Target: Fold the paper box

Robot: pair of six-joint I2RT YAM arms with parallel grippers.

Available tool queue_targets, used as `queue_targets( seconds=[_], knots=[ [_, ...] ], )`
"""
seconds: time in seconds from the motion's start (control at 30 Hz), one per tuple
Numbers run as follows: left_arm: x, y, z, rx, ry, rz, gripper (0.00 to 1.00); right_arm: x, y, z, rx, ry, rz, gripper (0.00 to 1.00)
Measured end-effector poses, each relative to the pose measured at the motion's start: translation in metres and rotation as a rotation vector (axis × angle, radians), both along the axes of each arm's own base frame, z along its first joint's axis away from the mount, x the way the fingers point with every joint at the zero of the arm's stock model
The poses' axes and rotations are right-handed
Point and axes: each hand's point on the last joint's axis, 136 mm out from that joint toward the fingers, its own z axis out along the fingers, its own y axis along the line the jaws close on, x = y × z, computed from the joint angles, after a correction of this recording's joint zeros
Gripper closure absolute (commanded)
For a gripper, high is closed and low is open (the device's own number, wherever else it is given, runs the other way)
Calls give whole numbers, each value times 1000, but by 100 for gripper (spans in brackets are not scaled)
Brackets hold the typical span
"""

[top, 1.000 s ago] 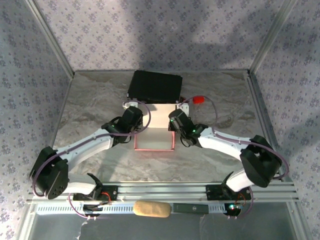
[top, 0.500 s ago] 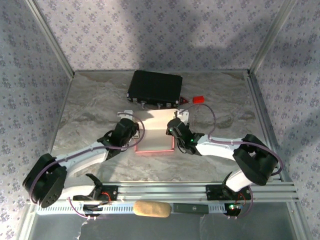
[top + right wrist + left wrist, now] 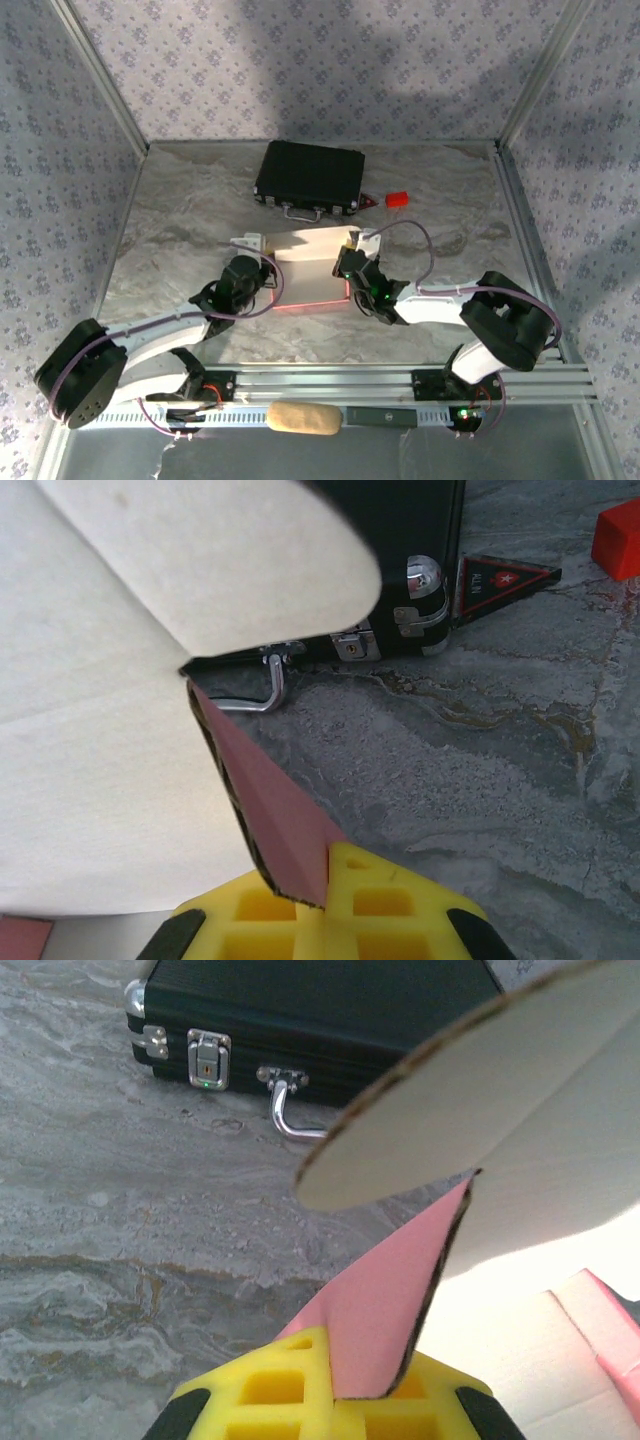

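Over the last second both my arms pull back toward me, drawing the paper box [image 3: 310, 268] away from the black case [image 3: 309, 175]. My left gripper [image 3: 340, 1388] and right gripper [image 3: 300, 892] each pinch a pink side flap, closed tight. The box sits mid-table squarely between them, neither arm nearer.

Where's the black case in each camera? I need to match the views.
Top external: black case, far centre, beyond the paper box.
Left wrist: black case along the top edge.
Right wrist: black case top centre, behind the paper box's raised flap.
Shared landmark: its metal handle.
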Motion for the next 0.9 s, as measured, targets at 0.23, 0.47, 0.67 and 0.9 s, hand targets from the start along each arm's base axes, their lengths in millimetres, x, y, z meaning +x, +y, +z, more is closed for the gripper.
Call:
queue_targets(
  seconds=[0.23, 0.47, 0.67, 0.9],
  knots=[
    [-15, 4, -4, -8, -12, -16, 100, -10, 5, -1, -32, -10, 1, 100],
    [-24, 3, -7, -11, -37, -30, 100, -21, 3, -4, -45, -42, 1, 100],
    [-32, 0, -13, -2, -63, -34, 100, -24, 0, -5, -38, -60, 10, 100],
    [-35, -2, -16, -6, -81, 9, 100, -25, 0, -6, -38, -55, 8, 100]
  ],
)
